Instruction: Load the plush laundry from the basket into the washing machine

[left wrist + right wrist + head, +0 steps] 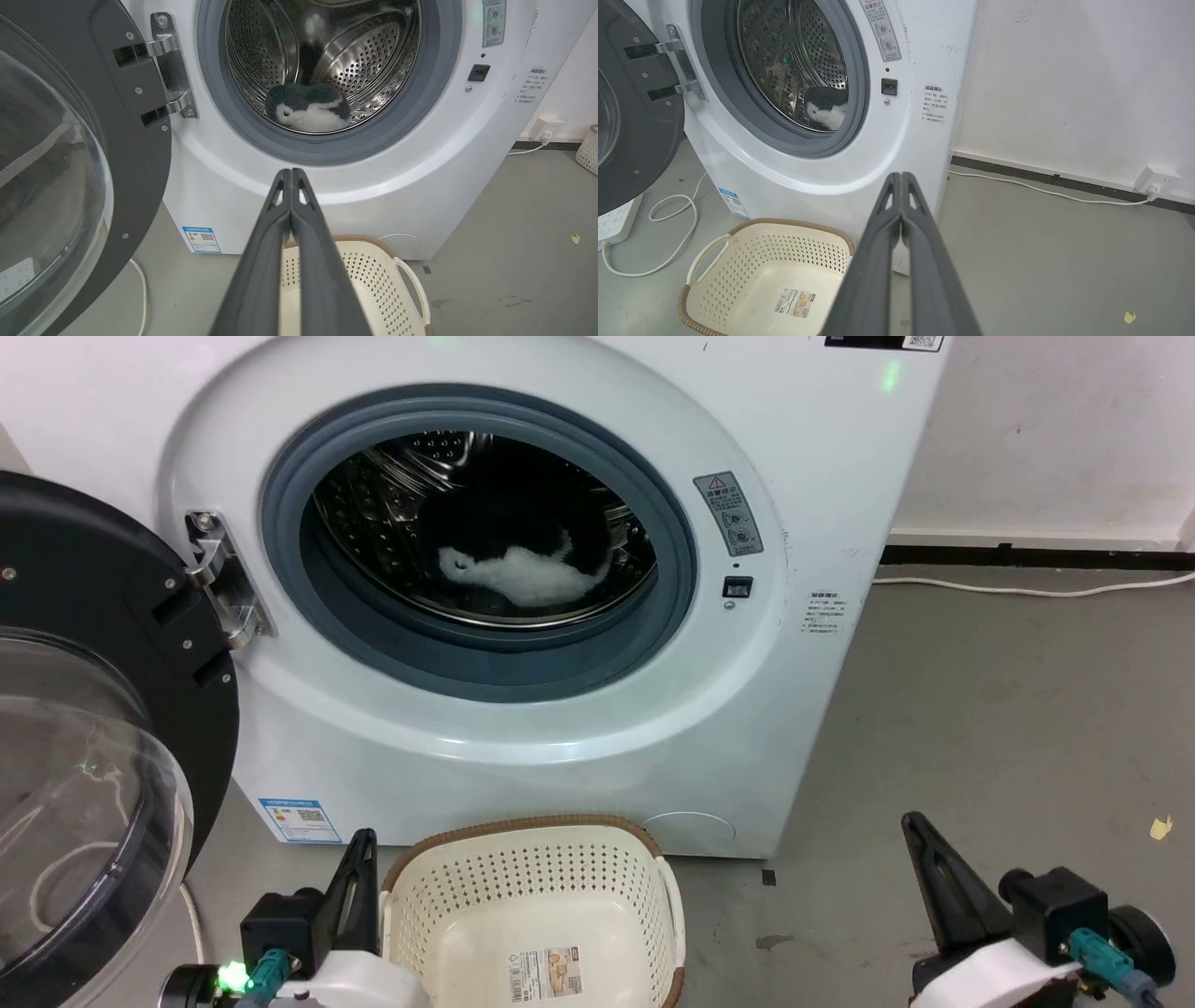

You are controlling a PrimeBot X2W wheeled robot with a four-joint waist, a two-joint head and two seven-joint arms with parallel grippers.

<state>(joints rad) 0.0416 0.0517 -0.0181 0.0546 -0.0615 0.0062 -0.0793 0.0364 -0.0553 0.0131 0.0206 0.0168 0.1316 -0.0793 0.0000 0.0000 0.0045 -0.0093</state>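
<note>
The black-and-white plush laundry (523,565) lies inside the steel drum of the white washing machine (579,728), white patch facing out. Both wrist views show the plush (308,109) (826,109) low in the drum. The door (84,709) hangs open at the left. Below the machine, the cream basket (532,915) sits on the floor with nothing in it but its bottom label. My left gripper (359,845) is shut just left of the basket; its fingers (290,175) press together. My right gripper (915,826) is shut over bare floor at the right, fingers (901,177) closed.
A white cable (672,224) and power strip (616,219) lie on the floor left of the machine. Another cable (1027,588) runs along the wall to an outlet (1155,179). A second basket (588,149) stands at the far right. Grey floor (980,728) spreads right of the washer.
</note>
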